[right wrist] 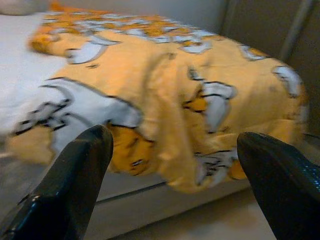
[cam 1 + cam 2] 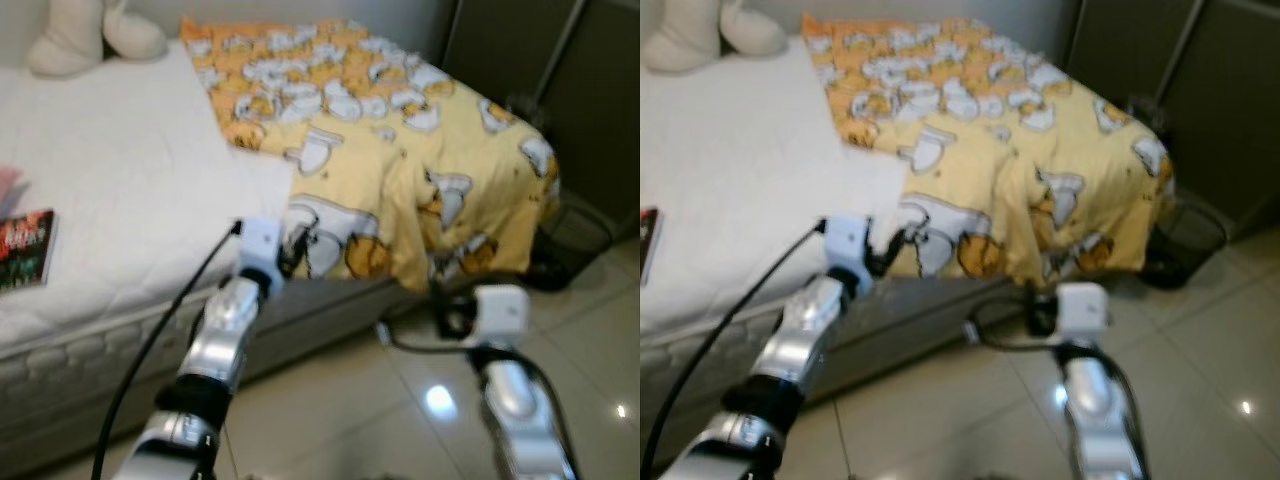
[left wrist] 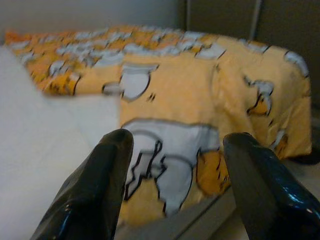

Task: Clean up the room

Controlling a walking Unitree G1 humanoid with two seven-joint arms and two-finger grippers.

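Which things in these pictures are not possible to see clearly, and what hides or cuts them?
- Book: cut by the left edge in the left eye view; cover text too blurred to read.
- Plush toy: its upper part is cut by the top edge in both eye views.
- Basket: dark, partly behind the blanket corner; contents unclear.
- Blanket print: blurred in the right wrist view.
- Left gripper and right gripper: jaws open, finger bases cut by the bottom edge.

Both silver arms are stretched out forward. The left gripper (image 3: 172, 165) has its black fingers spread wide, and the right gripper (image 1: 175, 170) is splayed apart even wider.
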